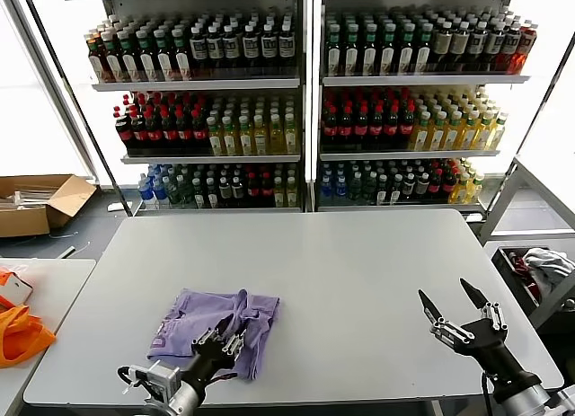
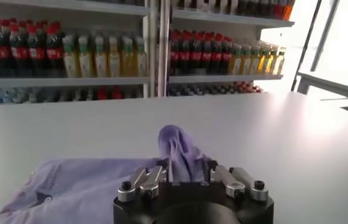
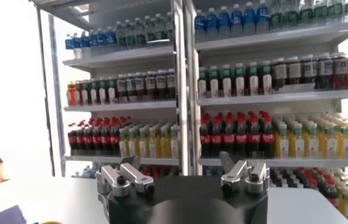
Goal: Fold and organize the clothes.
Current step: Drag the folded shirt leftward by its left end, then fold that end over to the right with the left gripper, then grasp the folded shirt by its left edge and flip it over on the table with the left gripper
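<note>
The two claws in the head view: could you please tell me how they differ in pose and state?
The left claw sits low over the purple T-shirt, with a fold of the cloth between its fingers; the right claw hangs above bare table, touching nothing. The right claw's fingers are spread wide; the left claw's stand closer together. Both sit at the table's near edge.

We cannot see the left gripper's (image 2: 183, 176) fingertips; T-shirt (image 2: 89, 189) fabric covers them. The orange cloth (image 1: 18, 333) is cut off at the edge.
</note>
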